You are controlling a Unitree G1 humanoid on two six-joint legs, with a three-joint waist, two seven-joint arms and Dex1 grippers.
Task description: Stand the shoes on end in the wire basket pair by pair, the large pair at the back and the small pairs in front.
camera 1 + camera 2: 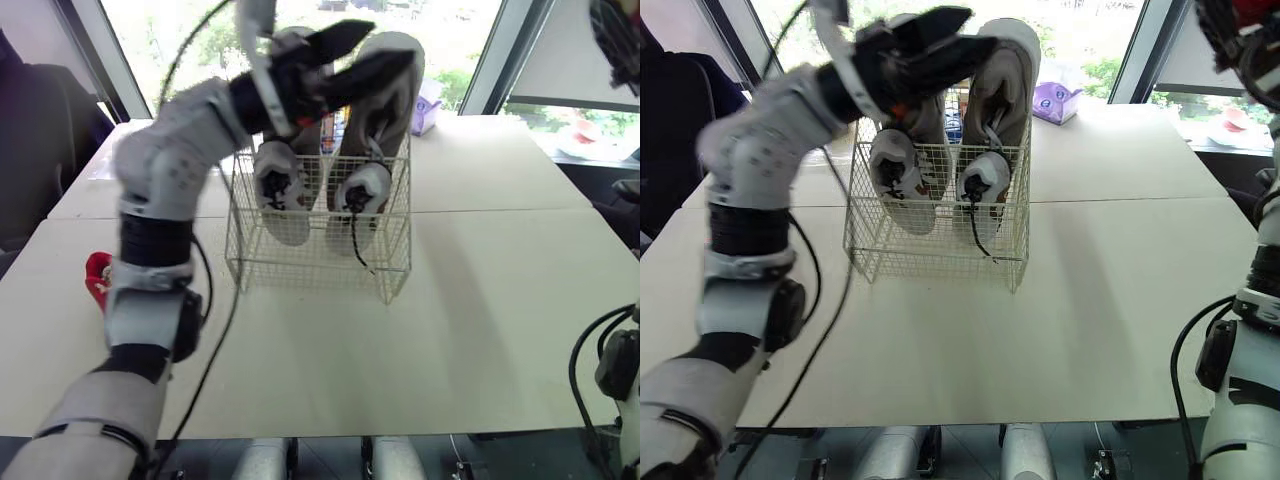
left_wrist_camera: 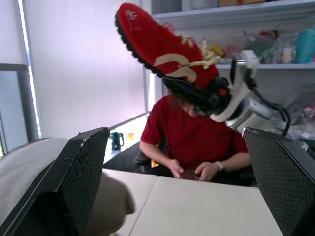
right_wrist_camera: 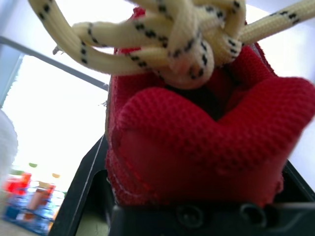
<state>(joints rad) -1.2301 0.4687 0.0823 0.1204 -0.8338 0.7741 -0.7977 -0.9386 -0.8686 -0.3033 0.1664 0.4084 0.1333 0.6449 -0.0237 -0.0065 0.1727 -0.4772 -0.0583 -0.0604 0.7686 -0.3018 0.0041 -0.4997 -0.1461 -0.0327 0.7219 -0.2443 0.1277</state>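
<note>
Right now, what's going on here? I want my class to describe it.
A robot is packing shoes into a basket on a table. The large pair stands on end at the back, with a white pair in front. The left end effector hovers open above the basket. The right end effector holds a red shoe high in the air. A second red shoe lies on the table.

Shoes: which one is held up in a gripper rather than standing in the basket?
The red shoe with cream laces, clamped in the right gripper; the beige shoes and the white shoes stand in the wire basket.
</note>
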